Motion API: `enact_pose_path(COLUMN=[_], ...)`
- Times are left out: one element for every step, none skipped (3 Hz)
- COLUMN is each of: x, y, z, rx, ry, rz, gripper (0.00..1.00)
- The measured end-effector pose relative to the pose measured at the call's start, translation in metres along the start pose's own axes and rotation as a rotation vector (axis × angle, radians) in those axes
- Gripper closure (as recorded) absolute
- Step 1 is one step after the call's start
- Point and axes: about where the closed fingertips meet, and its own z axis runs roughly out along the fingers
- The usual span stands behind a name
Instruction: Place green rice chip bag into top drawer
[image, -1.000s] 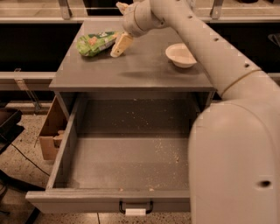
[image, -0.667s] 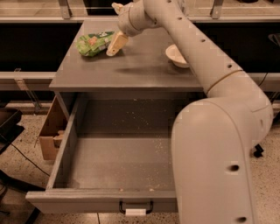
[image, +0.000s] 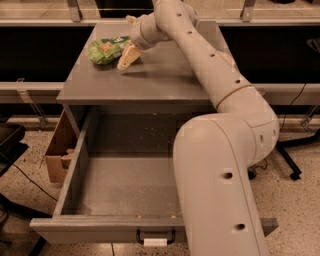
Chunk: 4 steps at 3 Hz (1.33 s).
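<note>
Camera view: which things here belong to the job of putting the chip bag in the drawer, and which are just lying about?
Belong to the job:
- green chip bag, lying on the cabinet top
- top drawer, pulled open
- gripper, above the cabinet top beside the bag

Just lying about:
- cardboard box, on the floor next to the drawer

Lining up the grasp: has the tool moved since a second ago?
Yes. The tool, over the cabinet top, has shifted slightly left, toward the green rice chip bag, which has stayed put.
</note>
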Motion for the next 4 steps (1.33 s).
enact_pose_path(x=[0.003, 0.001, -0.001, 0.004], y=[-0.003, -0.008, -0.009, -0.004], z=[0.012, 0.018, 0.024, 0.033], rx=[0.005, 0.017, 0.019, -0.001], ry=[0.004, 0.004, 0.006, 0.023], rz=[0.012, 0.01, 0.011, 0.024], gripper=[0.0, 0.18, 0.41, 0.74])
